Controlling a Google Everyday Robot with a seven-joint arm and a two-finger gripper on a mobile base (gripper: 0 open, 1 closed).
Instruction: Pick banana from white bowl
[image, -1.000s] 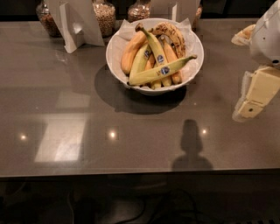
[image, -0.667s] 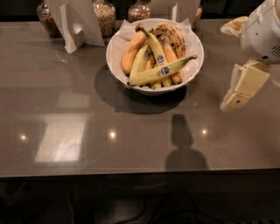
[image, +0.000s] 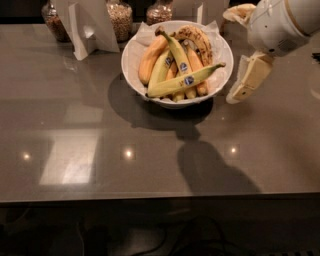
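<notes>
The white bowl (image: 134, 50) stands at the back middle of the dark table and holds several bananas. The banana (image: 172, 87), long, slender and pale yellow-green with a blue sticker, lies across the front of the pile, its stem pointing right. A plump orange banana (image: 150, 56) lies at the left and a brown-spotted one (image: 197, 36) at the back. My gripper (image: 238, 54) hangs just right of the bowl's rim, open and empty. One cream finger (image: 249, 78) points down toward the table.
Glass jars of grains (image: 120, 20) stand behind the bowl at the back edge. A white folded card stand (image: 89, 25) is at the back left. The table's front edge (image: 150, 199) runs across the lower part of the view.
My gripper has moved left and toward the back, from the right edge of the view to just beside the bowl's right rim. The bowl and bananas have not moved.
</notes>
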